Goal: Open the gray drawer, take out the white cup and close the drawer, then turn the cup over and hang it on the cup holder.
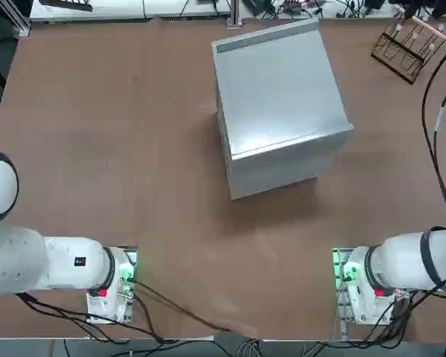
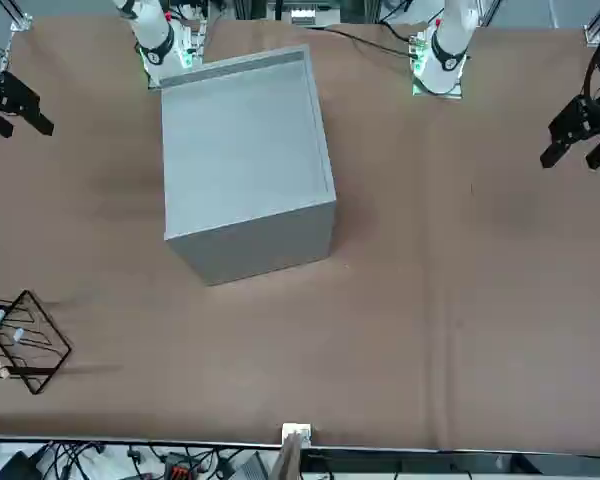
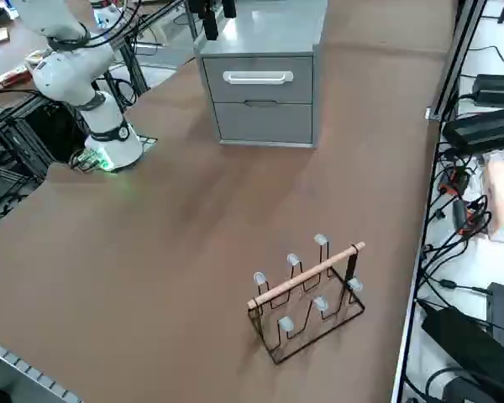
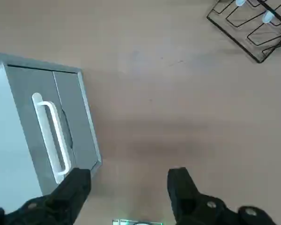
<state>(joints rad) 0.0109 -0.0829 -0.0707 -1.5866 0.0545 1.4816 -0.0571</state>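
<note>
Large plain gray metal cabinet (image 1: pixel 279 100) mid-table, its gray drawer (image 3: pixel 259 81) with white handle fully shut. Small dark wire cup holder (image 3: pixel 309 297) well apart, near table's corner. Right gripper (image 4: pixel 129 190) raised above bare tabletop, fingers spread, empty. White cup unseen.

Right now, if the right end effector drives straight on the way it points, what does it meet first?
Most likely bare table. The open right end effector points down at it, with the gray drawer off to one side and the cup holder well away. Depth is unclear.
</note>
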